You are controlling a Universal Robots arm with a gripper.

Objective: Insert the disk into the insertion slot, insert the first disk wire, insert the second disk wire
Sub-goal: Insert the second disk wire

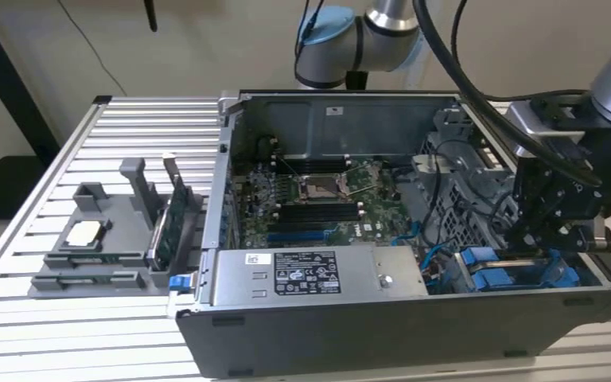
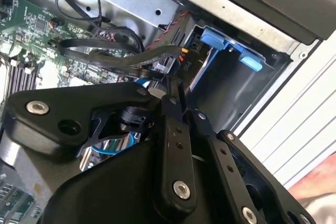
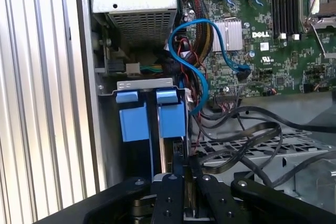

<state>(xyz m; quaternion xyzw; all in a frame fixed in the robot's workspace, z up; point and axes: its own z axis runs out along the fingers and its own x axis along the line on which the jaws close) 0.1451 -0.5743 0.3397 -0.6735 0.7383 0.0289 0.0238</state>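
Two blue carriers stand side by side in the drive cage (image 3: 144, 84) in the first wrist view. The one in line with my fingers is the disk (image 3: 171, 119), seated in the insertion slot. In the exterior view my gripper (image 1: 531, 243) reaches down inside the case, just above the blue carriers (image 1: 496, 277). Both wrist views show the fingers (image 3: 172, 192) nearly together, with the black plug end of a disk wire (image 3: 179, 153) at their tips, right behind the disk. In the second wrist view the gripper (image 2: 176, 85) meets black flat cables (image 2: 121, 59).
The open computer case (image 1: 391, 334) lies on a slatted table (image 1: 125, 119). The power supply (image 1: 317, 274) sits beside the cage, with blue and black cables (image 3: 210, 40) looping over the motherboard (image 1: 327, 199). A grey holder tray (image 1: 104, 239) with parts stands at the exterior view's left.
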